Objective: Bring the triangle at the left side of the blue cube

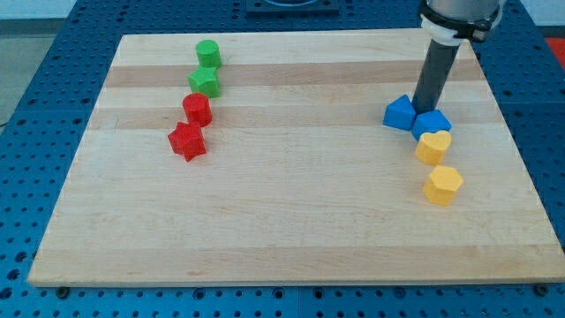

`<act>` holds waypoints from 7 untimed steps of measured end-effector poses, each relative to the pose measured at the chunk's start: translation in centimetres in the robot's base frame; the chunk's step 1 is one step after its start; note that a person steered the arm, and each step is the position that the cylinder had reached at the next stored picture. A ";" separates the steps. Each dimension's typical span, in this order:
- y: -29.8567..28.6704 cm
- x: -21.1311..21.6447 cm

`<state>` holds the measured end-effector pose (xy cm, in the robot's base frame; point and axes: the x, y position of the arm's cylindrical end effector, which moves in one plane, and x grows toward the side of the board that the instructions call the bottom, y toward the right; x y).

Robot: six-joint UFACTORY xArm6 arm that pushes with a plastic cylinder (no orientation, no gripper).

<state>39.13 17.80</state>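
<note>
The blue triangle (pixel 400 112) lies on the wooden board (pixel 291 221) at the view's right. It touches the left side of the blue cube (pixel 432 124), a little higher in the view. My tip (pixel 425 109) stands just behind the two blocks, at the seam between them, close to or touching both. The dark rod rises from there to the view's top right.
A yellow heart (pixel 433 146) touches the blue cube from below, with a yellow hexagon (pixel 442 185) below it. At the left, a green cylinder (pixel 207 53), green star (pixel 205 82), red cylinder (pixel 197 109) and red star (pixel 187 140) form a column.
</note>
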 end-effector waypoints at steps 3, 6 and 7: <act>-4.4 6.8; -5.1 5.6; -6.0 5.8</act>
<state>44.97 11.76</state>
